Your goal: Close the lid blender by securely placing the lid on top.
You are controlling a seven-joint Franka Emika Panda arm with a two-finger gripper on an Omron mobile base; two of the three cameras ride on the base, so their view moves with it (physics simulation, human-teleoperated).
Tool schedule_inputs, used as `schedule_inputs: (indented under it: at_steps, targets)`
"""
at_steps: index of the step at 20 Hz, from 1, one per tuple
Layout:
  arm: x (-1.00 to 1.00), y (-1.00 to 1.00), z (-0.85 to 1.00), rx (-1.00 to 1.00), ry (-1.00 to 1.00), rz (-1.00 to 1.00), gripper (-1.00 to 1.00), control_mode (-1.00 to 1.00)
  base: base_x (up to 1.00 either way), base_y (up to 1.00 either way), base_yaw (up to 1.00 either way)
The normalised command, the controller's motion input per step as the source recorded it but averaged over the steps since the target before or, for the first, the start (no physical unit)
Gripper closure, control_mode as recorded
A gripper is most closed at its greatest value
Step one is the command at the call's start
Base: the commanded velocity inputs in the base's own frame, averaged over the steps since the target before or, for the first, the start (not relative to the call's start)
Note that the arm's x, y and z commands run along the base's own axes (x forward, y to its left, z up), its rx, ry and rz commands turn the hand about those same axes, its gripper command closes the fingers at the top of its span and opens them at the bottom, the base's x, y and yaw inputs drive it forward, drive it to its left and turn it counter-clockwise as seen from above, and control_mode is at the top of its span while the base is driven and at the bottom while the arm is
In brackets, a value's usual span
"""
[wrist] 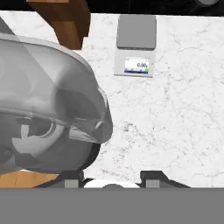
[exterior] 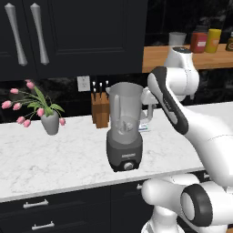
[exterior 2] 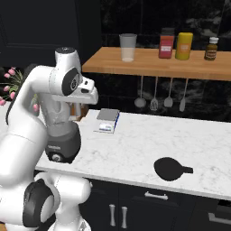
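Note:
The blender point(exterior: 124, 132) stands on the white marble counter, its translucent jar open at the top. In the hand view the jar point(wrist: 48, 109) fills the left side, seen from above. My gripper point(wrist: 111, 177) hovers just to the right of the jar's rim, its fingertips apart with nothing between them. The hand point(exterior: 147, 100) shows beside the jar's upper right. The lid point(exterior 2: 170, 169), a flat black disc with a small tab, lies on the counter far to the right, near the front edge and well apart from the gripper.
A kitchen scale point(wrist: 136, 43) sits on the counter behind the blender. A wooden knife block point(exterior: 100, 111) and a vase of pink tulips point(exterior: 51, 122) stand to the left. A wooden shelf point(exterior 2: 153, 63) carries a cup and bottles, with utensils point(exterior 2: 155, 97) hanging below.

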Motion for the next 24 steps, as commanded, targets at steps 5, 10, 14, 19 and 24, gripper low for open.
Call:
schedule_inputs:
  at_steps: [5,10,14,19,24]
  targets:
    - [-0.68,-0.11,-0.04,0.02,-0.24,-0.04,-1.00,-1.00,0.00,0.00,0.00]
    - [-0.87,-0.76,-0.29,0.15,-0.37,-0.28,-1.00,-1.00,0.00,0.00,0.00]
    - [-0.14,-1.00,-0.29,0.24,-0.01,-0.42,-1.00,-1.00,0.00,0.00,0.00]
    - [0.06,-1.00,-0.35,0.28,0.07,-0.45,-1.00,-1.00,0.00,0.00,0.00]
    - [0.15,-1.00,-0.50,0.25,0.14,-0.52,-1.00,-1.00,0.00,0.00,0.00]
